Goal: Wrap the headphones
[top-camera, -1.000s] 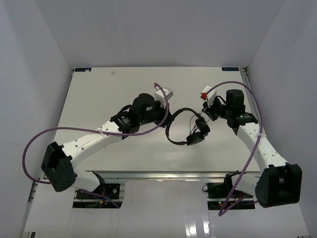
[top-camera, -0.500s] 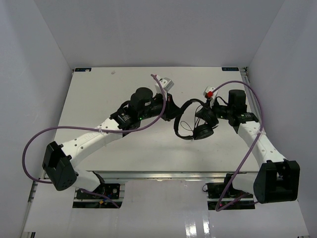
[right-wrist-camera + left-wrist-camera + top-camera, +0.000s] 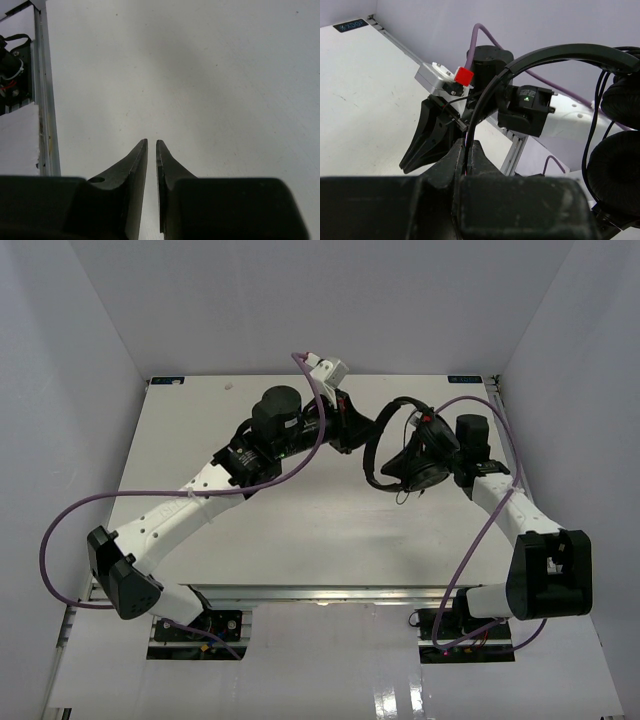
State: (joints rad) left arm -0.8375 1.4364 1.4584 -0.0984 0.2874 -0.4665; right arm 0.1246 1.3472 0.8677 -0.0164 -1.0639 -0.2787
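Left pincer (image 3: pixel 467 147), clamped on small black over-ear headphones (image 3: pixel 415 472), must hold firm; right pincer (image 3: pixel 152 142) beside them, barely parted, empty.

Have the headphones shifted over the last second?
Yes. In the top view the headphones have gone toward the far edge of the table and slightly right.

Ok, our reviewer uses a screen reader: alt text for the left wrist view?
The left gripper is shut on the headphones, whose headband arcs up to the right, earcups hanging at the right edge. The right gripper points nearly level over the table.
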